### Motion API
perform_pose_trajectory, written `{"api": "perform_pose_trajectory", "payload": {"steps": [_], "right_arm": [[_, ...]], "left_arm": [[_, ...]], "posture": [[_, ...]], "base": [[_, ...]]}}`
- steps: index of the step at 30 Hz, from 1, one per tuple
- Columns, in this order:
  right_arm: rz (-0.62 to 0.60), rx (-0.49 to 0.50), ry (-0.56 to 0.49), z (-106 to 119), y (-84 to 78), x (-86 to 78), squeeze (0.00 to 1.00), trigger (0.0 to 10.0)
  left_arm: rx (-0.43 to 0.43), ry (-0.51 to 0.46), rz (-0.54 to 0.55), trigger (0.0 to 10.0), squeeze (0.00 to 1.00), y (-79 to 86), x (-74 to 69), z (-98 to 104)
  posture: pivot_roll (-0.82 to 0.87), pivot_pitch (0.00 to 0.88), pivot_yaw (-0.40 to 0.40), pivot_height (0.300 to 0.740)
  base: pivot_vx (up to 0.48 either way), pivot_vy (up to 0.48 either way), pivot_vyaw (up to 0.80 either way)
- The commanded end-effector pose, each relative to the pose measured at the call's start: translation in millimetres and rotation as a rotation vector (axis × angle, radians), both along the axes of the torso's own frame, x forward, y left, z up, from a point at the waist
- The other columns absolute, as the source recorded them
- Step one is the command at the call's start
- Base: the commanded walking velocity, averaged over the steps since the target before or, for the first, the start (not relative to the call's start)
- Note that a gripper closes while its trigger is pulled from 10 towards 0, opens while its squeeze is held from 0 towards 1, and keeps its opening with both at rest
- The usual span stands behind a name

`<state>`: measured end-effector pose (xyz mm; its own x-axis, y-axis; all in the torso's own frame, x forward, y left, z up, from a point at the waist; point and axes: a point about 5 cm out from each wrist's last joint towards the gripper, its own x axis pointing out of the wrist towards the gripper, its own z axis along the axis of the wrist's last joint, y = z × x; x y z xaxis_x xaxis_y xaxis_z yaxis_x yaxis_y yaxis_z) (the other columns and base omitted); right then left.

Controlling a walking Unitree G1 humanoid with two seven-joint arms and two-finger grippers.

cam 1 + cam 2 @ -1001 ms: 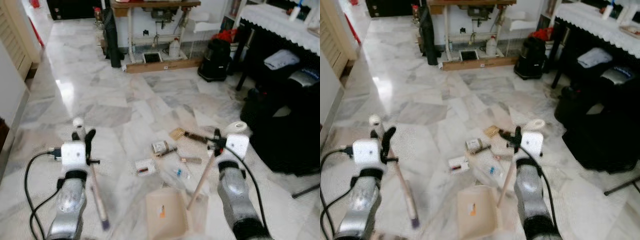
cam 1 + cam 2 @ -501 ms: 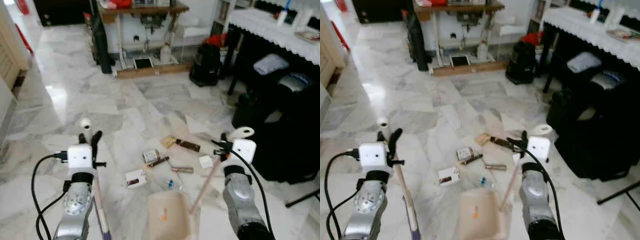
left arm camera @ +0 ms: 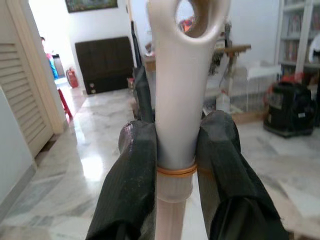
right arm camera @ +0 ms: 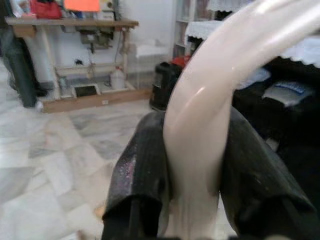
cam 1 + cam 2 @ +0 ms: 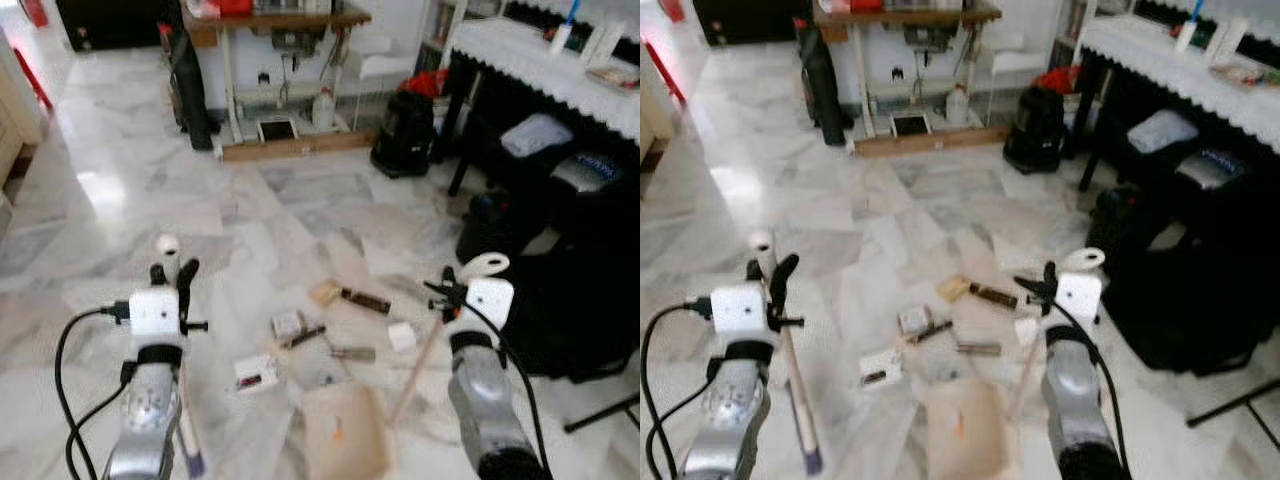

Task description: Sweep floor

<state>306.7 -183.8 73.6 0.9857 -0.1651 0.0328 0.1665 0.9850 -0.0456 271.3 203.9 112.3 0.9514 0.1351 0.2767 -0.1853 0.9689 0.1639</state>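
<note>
My left gripper (image 5: 172,276) is shut on the white handle of a broom (image 5: 167,245), whose shaft slants down to a purple brush end (image 5: 193,461) on the marble floor. In the left wrist view the two black fingers (image 3: 137,165) clamp the broom handle (image 3: 180,75). My right gripper (image 5: 447,291) is shut on the cream handle (image 4: 215,75) of a beige dustpan (image 5: 345,446) resting on the floor between my arms. Litter lies just beyond the pan: a small box (image 5: 288,324), a card (image 5: 257,372), a dark tube (image 5: 365,300), a white cube (image 5: 402,337).
Black bags (image 5: 560,260) crowd the right side beside a table with a white lace cloth (image 5: 560,50). A black canister (image 5: 405,135) and a workbench (image 5: 270,20) with a wooden board (image 5: 300,147) under it stand at the back. Open marble floor stretches to the left.
The whole view has shifted as the camera moved; the room's back now looks closer. Both grippers keep their hold on broom and dustpan. The litter itself has not visibly moved.
</note>
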Motion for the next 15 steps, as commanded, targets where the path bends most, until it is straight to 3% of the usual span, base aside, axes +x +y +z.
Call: {"api": "perform_pose_trajectory", "payload": {"steps": [1, 15], "right_arm": [[0.013, 0.012, -0.054, 12.9, 6.3, 5.2, 0.00, 10.0], [0.007, 0.012, -0.042, 9.5, 6.5, 2.2, 0.00, 10.0]], "left_arm": [[0.025, -0.040, -0.001, 10.0, 0.00, 1.6, 2.9, 11.1], [0.042, -0.049, -0.005, 10.0, 0.00, 2.7, 4.1, 15.8]], "posture": [[0.06, 0.028, -0.063, 0.740], [0.07, 0.046, -0.059, 0.740]], "base": [[0.300, 0.000, 0.00], [0.299, 0.000, 0.00]]}}
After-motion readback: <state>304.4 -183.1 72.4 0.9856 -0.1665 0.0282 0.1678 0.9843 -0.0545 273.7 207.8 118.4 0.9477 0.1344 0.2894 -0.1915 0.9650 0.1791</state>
